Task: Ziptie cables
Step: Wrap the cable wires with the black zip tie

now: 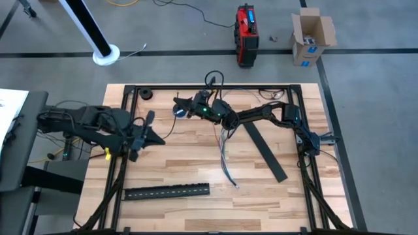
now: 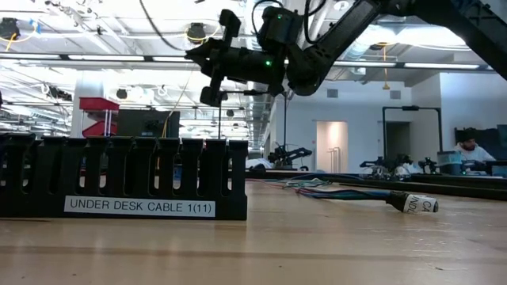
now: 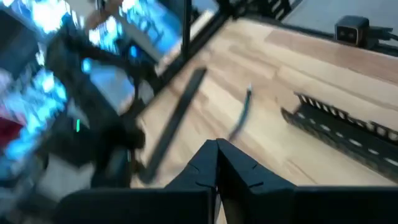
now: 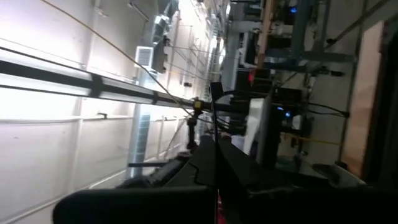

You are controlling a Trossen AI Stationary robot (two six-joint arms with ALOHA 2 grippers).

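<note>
Wooden slatted table inside a black frame, workshop floor around it; the low view looks across the top into a lit lab.

Right gripper: raised well clear of the table near the far edge, wrist rolled sideways so its camera looks out into the room. Both the low view and its own wrist view show the fingers pressed together; whether anything thin, such as a tie, is pinched between them cannot be made out.

Left gripper: over the left part of the table, pointing toward the centre, well apart from the wires. Fingers meet at the tips with nothing between them, so it is closed and empty.

Cables: loose bundle of thin wires running from below the right arm's forearm toward the near side, lying on the wood, ends splayed. In the low view they lie flat with a labelled end. No tie is visible around them.

Nearby: one black slotted strip along the near-left edge, labelled "UNDER DESK CABLE 1(11)" in the low view; a second flat black strip angled just right of the wires; a small blue-and-black roll under the right gripper.

Judgement: early stage. Wires not gathered, not held, not bound. Gathering, looping, and cinching all appear to remain.
</note>
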